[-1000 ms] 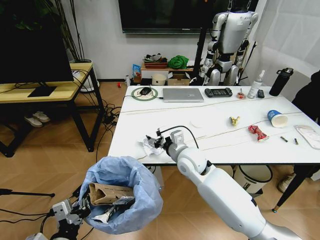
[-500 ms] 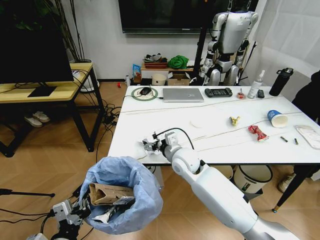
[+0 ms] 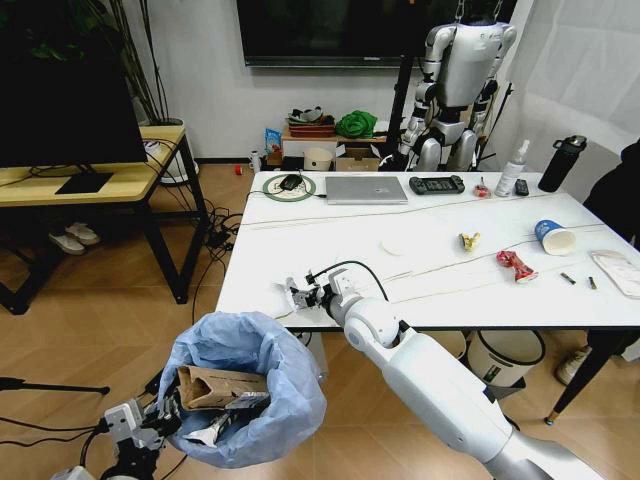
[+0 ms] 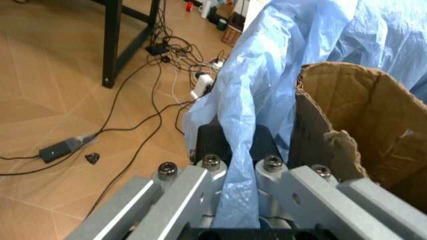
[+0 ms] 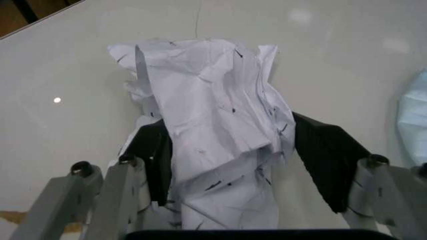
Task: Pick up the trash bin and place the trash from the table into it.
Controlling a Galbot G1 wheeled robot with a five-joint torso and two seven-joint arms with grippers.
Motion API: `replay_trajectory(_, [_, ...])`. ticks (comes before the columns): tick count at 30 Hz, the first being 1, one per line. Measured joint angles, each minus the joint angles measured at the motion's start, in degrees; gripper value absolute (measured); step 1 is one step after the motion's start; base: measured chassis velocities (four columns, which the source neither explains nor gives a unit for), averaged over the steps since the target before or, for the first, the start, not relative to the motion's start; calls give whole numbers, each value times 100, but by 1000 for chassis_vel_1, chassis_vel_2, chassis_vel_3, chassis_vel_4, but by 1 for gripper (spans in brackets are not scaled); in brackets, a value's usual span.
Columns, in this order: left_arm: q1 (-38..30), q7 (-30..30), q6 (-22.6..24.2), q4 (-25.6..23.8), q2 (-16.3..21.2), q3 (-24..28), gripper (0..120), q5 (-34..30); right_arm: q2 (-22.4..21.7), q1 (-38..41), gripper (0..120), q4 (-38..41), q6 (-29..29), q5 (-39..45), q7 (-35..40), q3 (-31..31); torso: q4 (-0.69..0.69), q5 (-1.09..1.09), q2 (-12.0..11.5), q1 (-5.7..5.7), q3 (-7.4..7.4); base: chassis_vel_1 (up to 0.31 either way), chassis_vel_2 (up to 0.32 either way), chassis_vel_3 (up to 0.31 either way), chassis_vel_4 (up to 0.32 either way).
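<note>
Reaching over the near edge of the table [image 3: 440,290], the right gripper [image 3: 300,294] is working at a crumpled sheet of white paper [image 5: 213,135]. In the right wrist view its two black pads [image 5: 323,165] are standing on either side of the paper with the wad between them; one pad seems to be pressing against the sheet while the other is showing a small gap, so I am judging the fingers as spread around the paper, not yet clamped on it. The paper is lying at the table's front left corner, which is likely why the arm is stretching across low and flat.

The left gripper [image 3: 150,425] is sitting well above the floor, pinched on the light-blue bag of the trash bin [image 3: 245,395]; the left wrist view is showing the plastic [image 4: 243,150] squeezed between its fingers. Holding the bin just below and beside the table corner is probably meant to keep the drop short. Torn brown cardboard [image 3: 220,385] is already resting inside.

More litter is waiting farther right on the table: a white round lid [image 3: 396,245], a yellow wrapper [image 3: 468,241], a red wrapper [image 3: 516,265] and a blue-white paper cup [image 3: 554,237].

Small dark marks are dotting the paper, but no writing or brand is legible anywhere.
</note>
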Motion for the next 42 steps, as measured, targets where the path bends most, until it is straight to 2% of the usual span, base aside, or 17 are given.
replay_trajectory(5, [0, 0, -2, 13, 1, -6, 0, 2, -18, 5, 39, -4, 25, 2, -38, 20, 0, 0, 0, 0, 0, 0, 0, 0, 0])
replay_trajectory(6, [0, 0, -2, 13, 1, -6, 0, 2, -18, 5, 39, -4, 25, 2, -38, 20, 0, 0, 0, 0, 0, 0, 0, 0, 0])
replay_trajectory(11, [-16, -4, -2, 17, -3, 4, 0, 14, -56, -53, 19, 82, 116, 83, -51, 90, 0, 0, 0, 0, 0, 0, 0, 0, 0])
replay_trajectory(12, [-16, -4, -2, 17, -3, 4, 0, 14, -56, -53, 19, 82, 116, 83, -51, 90, 0, 0, 0, 0, 0, 0, 0, 0, 0])
replay_trajectory(16, [-19, -4, -2, 14, 4, 10, 0, 17, -122, -79, 0, 208, 167, 173, -81, 117, 0, 0, 0, 0, 0, 0, 0, 0, 0])
replay_trajectory(21, [-17, -12, 0, -6, 9, 19, 0, 17, -196, -106, 0, 448, 258, 393, -90, 236, 1, 0, 0, 0, 0, 0, 0, 0, 0])
replay_trajectory(27, [14, -16, 1, -33, 17, 25, 0, 17, -499, -132, 0, 1187, 561, 1213, -172, 433, -1, 1, 0, 0, 0, 0, 0, 0, 0])
replay_trajectory(29, [19, -17, 7, -49, 20, 26, 0, 17, -636, -124, 0, 1620, 842, 1739, -268, 394, -1, 0, 0, 0, 0, 0, 0, 0, 0])
replay_trajectory(31, [20, -22, 18, -72, 15, 26, 0, 17, -766, -146, 0, 2023, 1168, 1994, -336, 186, 0, 0, 0, 0, 0, 0, 0, 0, 0])
replay_trajectory(35, [28, -24, 22, -85, 3, 27, 0, 17, -883, -185, 0, 2407, 1308, 2178, -371, -53, 1, 0, 0, 0, 0, 0, 0, 0, 0])
replay_trajectory(39, [66, -29, 25, -116, -25, 22, 0, 17, -1183, -276, 0, 3049, 1527, 2240, -378, -948, 0, 1, 0, 0, -1, 0, 0, 0, 0])
replay_trajectory(42, [72, -39, 28, -137, -39, 16, 0, 18, -1293, -331, 0, 3135, 1552, 2054, -378, -1297, 0, 0, 0, 0, -1, 0, 0, 0, 0])
